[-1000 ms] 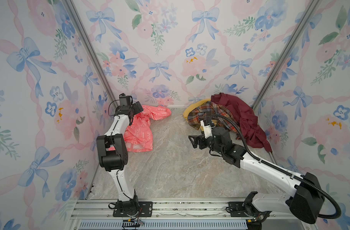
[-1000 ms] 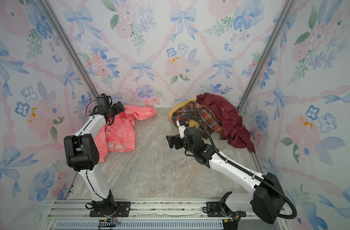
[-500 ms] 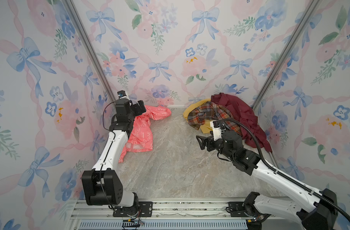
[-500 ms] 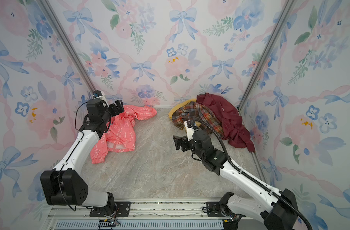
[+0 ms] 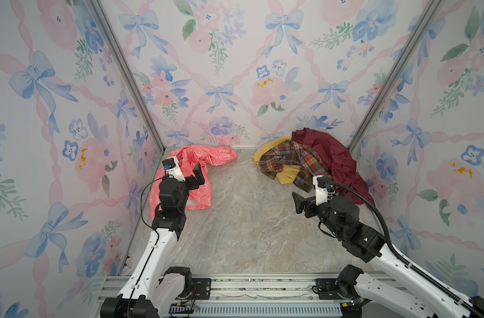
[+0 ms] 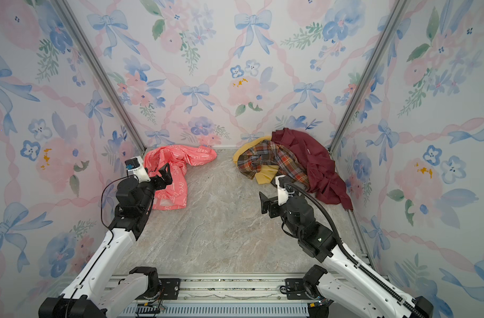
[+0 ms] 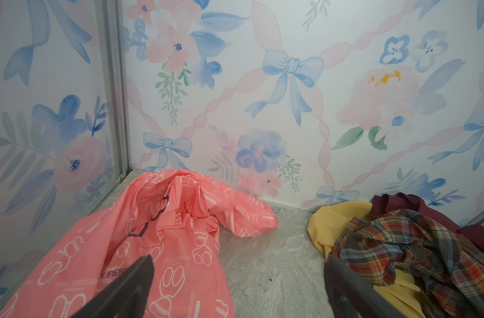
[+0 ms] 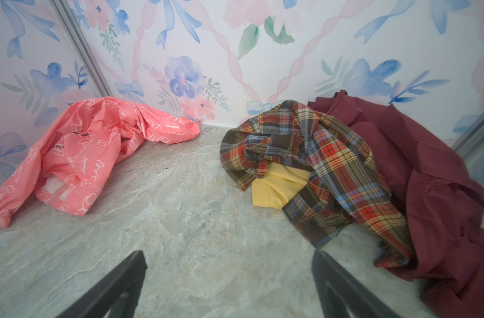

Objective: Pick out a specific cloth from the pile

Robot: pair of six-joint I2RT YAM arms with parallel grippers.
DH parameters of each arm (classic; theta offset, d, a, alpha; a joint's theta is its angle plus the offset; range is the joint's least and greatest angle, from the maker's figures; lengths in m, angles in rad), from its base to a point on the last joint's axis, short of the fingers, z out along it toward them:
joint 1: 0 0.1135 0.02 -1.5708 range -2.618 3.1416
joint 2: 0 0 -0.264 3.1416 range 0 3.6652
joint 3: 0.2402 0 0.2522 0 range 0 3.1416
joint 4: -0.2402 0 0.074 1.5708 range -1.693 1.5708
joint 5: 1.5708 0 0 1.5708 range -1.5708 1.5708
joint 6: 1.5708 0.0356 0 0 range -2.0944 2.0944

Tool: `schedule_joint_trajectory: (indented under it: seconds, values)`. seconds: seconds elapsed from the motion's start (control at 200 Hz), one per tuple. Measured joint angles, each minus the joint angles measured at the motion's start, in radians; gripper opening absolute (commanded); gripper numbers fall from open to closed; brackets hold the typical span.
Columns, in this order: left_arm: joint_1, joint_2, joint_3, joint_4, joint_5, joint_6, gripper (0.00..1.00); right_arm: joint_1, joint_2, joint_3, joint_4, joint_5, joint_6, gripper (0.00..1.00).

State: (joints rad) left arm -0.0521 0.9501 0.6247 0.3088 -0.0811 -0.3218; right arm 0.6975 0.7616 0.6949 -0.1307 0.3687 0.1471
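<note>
In both top views the coral-pink cloth (image 5: 205, 192) lies crumpled on the marbled desk (image 5: 243, 225). It is well apart from the pile (image 5: 304, 165), on the pile's left-arm side, with bare desk between them. In the pile a plaid shirt (image 6: 279, 162) lies over a mustard-yellow garment (image 6: 265, 176), and a maroon garment (image 6: 315, 165) lies on the side away from the cloth. The left gripper (image 5: 192, 176) hangs over the cloth. The right gripper (image 5: 304, 202) is just beside the pile's near edge, above bare desk.

In the left wrist view its fingers (image 7: 131, 286) stand wide with nothing between them. The cloth (image 7: 166, 234) is under one and the pile (image 7: 400, 247) beyond the other.

In the right wrist view the fingers (image 8: 117, 286) are likewise wide and empty over bare desk. The cloth (image 8: 97, 154) and the pile (image 8: 331, 165) lie ahead, apart.
</note>
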Motion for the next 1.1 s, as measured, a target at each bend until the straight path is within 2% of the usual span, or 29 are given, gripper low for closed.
schedule_joint_trajectory:
  seconds: [0.235,0.35,0.61,0.81,1.1]
  values:
    - [-0.007,0.005,-0.225,0.143,-0.07,0.025,0.98,-0.109,-0.065,-0.144,0.085,0.064,-0.091,0.97]
    - [-0.013,0.057,-0.246,0.205,-0.103,0.031,0.98,-0.187,-0.07,-0.215,0.154,0.071,-0.126,0.97]
    - [-0.055,0.193,-0.299,0.34,-0.156,0.07,0.98,-0.406,-0.06,-0.398,0.372,-0.001,-0.14,0.97]
    - [-0.062,0.209,-0.396,0.504,-0.154,0.131,0.98,-0.523,0.034,-0.474,0.563,-0.044,-0.129,0.97]
    - [-0.042,0.308,-0.428,0.663,-0.089,0.166,0.98,-0.542,0.284,-0.534,0.855,-0.043,-0.13,0.97]
